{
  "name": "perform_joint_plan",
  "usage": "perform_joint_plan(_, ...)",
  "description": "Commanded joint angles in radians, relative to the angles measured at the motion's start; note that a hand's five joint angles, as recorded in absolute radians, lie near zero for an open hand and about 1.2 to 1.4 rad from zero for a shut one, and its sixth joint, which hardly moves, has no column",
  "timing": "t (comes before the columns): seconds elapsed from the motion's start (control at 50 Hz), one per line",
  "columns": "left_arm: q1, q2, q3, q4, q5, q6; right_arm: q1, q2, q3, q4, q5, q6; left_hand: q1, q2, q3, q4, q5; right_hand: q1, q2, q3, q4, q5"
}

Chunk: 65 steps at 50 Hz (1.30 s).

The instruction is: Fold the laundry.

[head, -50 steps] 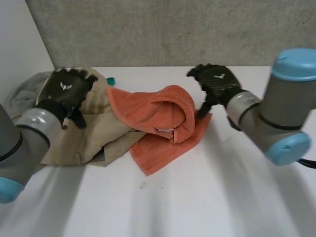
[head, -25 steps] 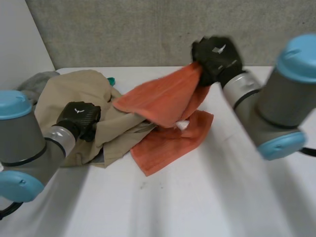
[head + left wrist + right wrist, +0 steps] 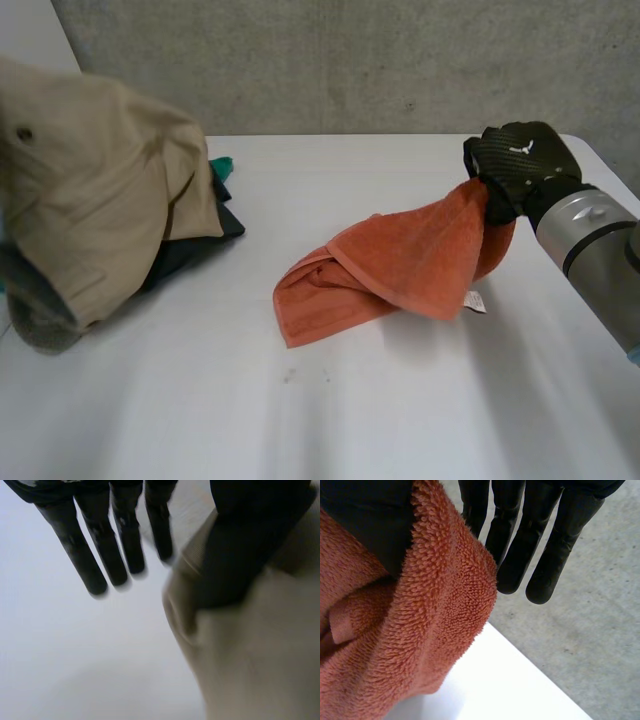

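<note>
In the right hand, between the thumb and the straight fingers: one edge of the orange towel, pinched and lifted off the table. Cannot tell how far that edge runs into the palm, covered there by the thumb and by the towel's own pile. Hangs from the grip as a slack sheet, slopes down and away from the hand, and ends in a crumpled, doubled-over heap resting on the table. Hides its lower layers under the top flap. One towel, with one small white tag at its hanging hem, just below the hand. Looks thick and looped, plain orange, with a flatter band along the end that lies on the table.

At the left hand: thumb pressed across a fold of the beige garment, gripping it, fingers straight and clear of the cloth. Cannot tell how much cloth sits behind the thumb. Hangs raised, well apart from the towel, close before the head camera and cut off at the edge. Beneath it, partly covered: one dark cloth, one teal scrap, one grey cloth, none readable as any particular garment.
</note>
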Motion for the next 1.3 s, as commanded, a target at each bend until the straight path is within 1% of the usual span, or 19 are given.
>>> perform_joint_plan(0.02, -0.124, -0.046, -0.117, -0.025, 0.071, 0.098, 0.013, 0.006, 0.02, -0.002, -0.006, 0.002, -0.246, -0.378, -0.383, -0.377, -0.38, 0.417, 0.225, 0.217, 0.212, 0.243)
perform_joint_plan(0.08, -0.169, -0.048, -0.142, -0.03, 0.071, 0.125, 0.013, 0.007, 0.021, -0.002, -0.006, 0.0, -0.231, -0.364, -0.368, -0.363, -0.365, 0.417, 0.225, 0.217, 0.212, 0.243)
perform_joint_plan(0.1, -0.22, -0.052, -0.152, -0.033, 0.073, 0.129, 0.011, 0.007, 0.021, -0.002, -0.006, -0.001, -0.222, -0.355, -0.359, -0.354, -0.357, 0.417, 0.225, 0.217, 0.212, 0.243)
perform_joint_plan(0.18, -0.305, -0.092, -0.178, -0.059, 0.081, 0.126, 0.002, 0.007, 0.023, 0.004, -0.006, 0.0, -0.207, -0.34, -0.345, -0.339, -0.342, 0.417, 0.225, 0.217, 0.212, 0.243)
perform_joint_plan(0.28, -0.321, -0.164, -0.186, -0.123, 0.091, 0.117, -0.004, 0.007, 0.026, 0.02, -0.009, 0.0, -0.207, -0.34, -0.344, -0.339, -0.342, 0.417, 0.225, 0.217, 0.212, 0.243)
perform_joint_plan(0.38, -0.316, -0.282, -0.156, -0.174, 0.177, 0.094, -0.006, 0.007, 0.044, 0.033, -0.012, -0.001, -0.207, -0.34, -0.344, -0.339, -0.342, 0.417, 0.225, 0.217, 0.212, 0.243)
perform_joint_plan(0.44, -0.304, -0.327, -0.114, -0.173, 0.196, 0.093, -0.006, 0.01, 0.049, 0.033, -0.013, -0.001, -0.164, -0.296, -0.301, -0.296, -0.298, 0.417, 0.225, 0.217, 0.212, 0.243)
perform_joint_plan(0.48, -0.296, -0.383, -0.048, -0.171, 0.188, 0.093, -0.007, 0.01, 0.05, 0.033, -0.013, -0.001, 0.26, 0.127, 0.123, 0.128, 0.125, 0.417, 0.225, 0.217, 0.212, 0.243)
perform_joint_plan(0.5, -0.293, -0.39, -0.039, -0.171, 0.185, 0.093, -0.007, 0.012, 0.05, 0.033, -0.013, -0.001, 0.352, 0.22, 0.215, 0.221, 0.218, 0.417, 0.225, 0.217, 0.212, 0.243)
perform_joint_plan(0.52, -0.275, -0.408, -0.007, -0.169, 0.173, 0.093, -0.007, 0.012, 0.052, 0.033, -0.013, -0.001, 0.749, 0.616, 0.612, 0.617, 0.614, 0.417, 0.225, 0.217, 0.212, 0.243)
perform_joint_plan(0.54, -0.258, -0.416, 0.007, -0.169, 0.161, 0.096, -0.007, 0.012, 0.052, 0.033, -0.013, -0.001, 0.973, 0.84, 0.836, 0.841, 0.839, 0.417, 0.225, 0.217, 0.212, 0.243)
perform_joint_plan(0.58, -0.223, -0.43, 0.035, -0.166, 0.118, 0.099, -0.006, 0.012, 0.052, 0.033, -0.013, -0.001, 0.975, 0.843, 0.838, 0.844, 0.841, 0.417, 0.225, 0.217, 0.212, 0.243)
perform_joint_plan(0.68, -0.135, -0.44, 0.16, -0.108, -0.12, 0.152, -0.004, 0.013, 0.05, 0.033, -0.015, -0.001, 0.975, 0.843, 0.838, 0.844, 0.841, 0.417, 0.225, 0.217, 0.212, 0.243)
perform_joint_plan(0.74, -0.095, -0.424, 0.196, -0.055, -0.166, 0.203, -0.004, 0.016, 0.047, 0.032, -0.024, -0.001, 0.975, 0.843, 0.838, 0.844, 0.841, 0.417, 0.225, 0.217, 0.212, 0.243)
perform_joint_plan(0.76, -0.062, -0.417, 0.208, -0.006, -0.169, 0.233, -0.004, 0.02, 0.046, 0.032, -0.025, -0.001, 0.975, 0.843, 0.838, 0.844, 0.841, 0.417, 0.225, 0.217, 0.212, 0.243)
perform_joint_plan(0.9, -0.017, -0.261, 0.205, 0.241, -0.153, 0.278, 0.003, 0.027, 0.046, 0.033, -0.032, 0.0, 0.975, 0.843, 0.838, 0.844, 0.841, 0.417, 0.225, 0.217, 0.212, 0.243)
perform_joint_plan(1.12, -0.075, -0.409, 0.099, 0.133, -0.001, 0.319, 0.005, 0.027, 0.049, 0.033, -0.033, 0.0, 0.975, 0.843, 0.838, 0.844, 0.841, 0.417, 0.225, 0.217, 0.212, 0.243)
perform_joint_plan(1.26, -0.08, -0.485, 0.107, 0.127, -0.005, 0.393, 0.005, 0.029, 0.05, 0.033, -0.033, 0.0, 0.975, 0.843, 0.838, 0.844, 0.841, 0.417, 0.225, 0.217, 0.212, 0.243)
perform_joint_plan(1.3, -0.078, -0.482, 0.107, 0.122, -0.002, 0.395, 0.005, 0.029, 0.05, 0.033, -0.033, 0.0, 0.514, 0.381, 0.377, 0.382, 0.379, 0.417, 0.225, 0.217, 0.212, 0.243)
